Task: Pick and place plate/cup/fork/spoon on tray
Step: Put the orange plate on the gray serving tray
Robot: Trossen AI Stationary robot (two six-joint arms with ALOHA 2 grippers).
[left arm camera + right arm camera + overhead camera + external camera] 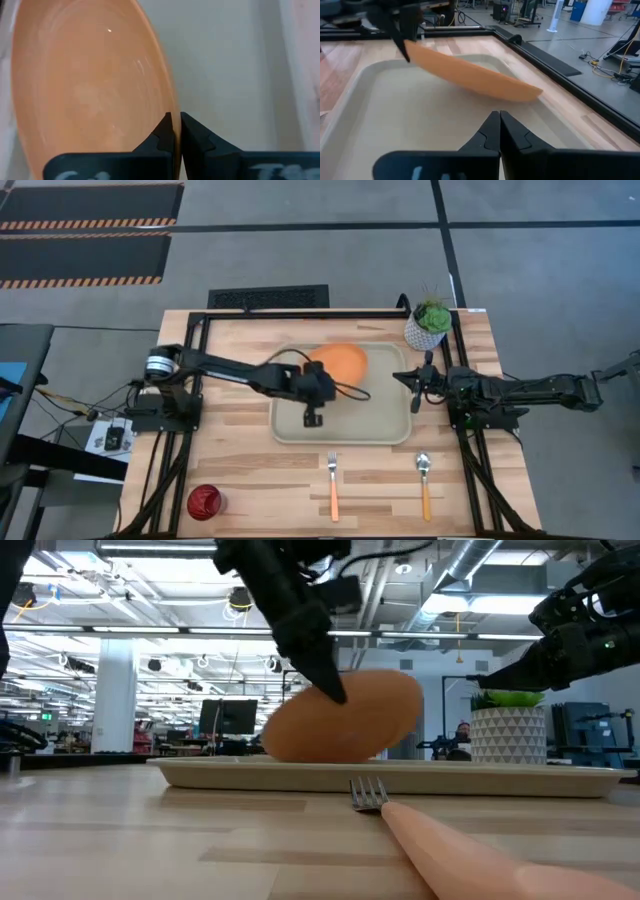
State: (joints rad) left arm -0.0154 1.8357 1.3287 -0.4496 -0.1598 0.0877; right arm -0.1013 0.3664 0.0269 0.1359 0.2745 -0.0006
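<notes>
The orange plate [342,363] is tilted over the far part of the beige tray [385,430]. My left gripper [322,382] is shut on its raised near rim. My right gripper [413,383] is shut and empty at the tray's right rim, pointing at the plate [475,75]. The fork [332,483] and the spoon [424,480] lie on the table in front of the tray. The red cup [204,502] stands at the near left corner. My left gripper pinches the plate's rim [172,107] between its two fingers, one finger on each face. The fingers slant down from above [330,680] onto the raised edge. The plate is tilted, its opposite edge [532,93] low by the tray's far rim; whether it touches there, I cannot tell.
A white pot with a green plant [430,325] stands just beyond the tray's far right corner. A black frame [300,312] runs around the wooden table. The tray's near half [340,425] is bare.
</notes>
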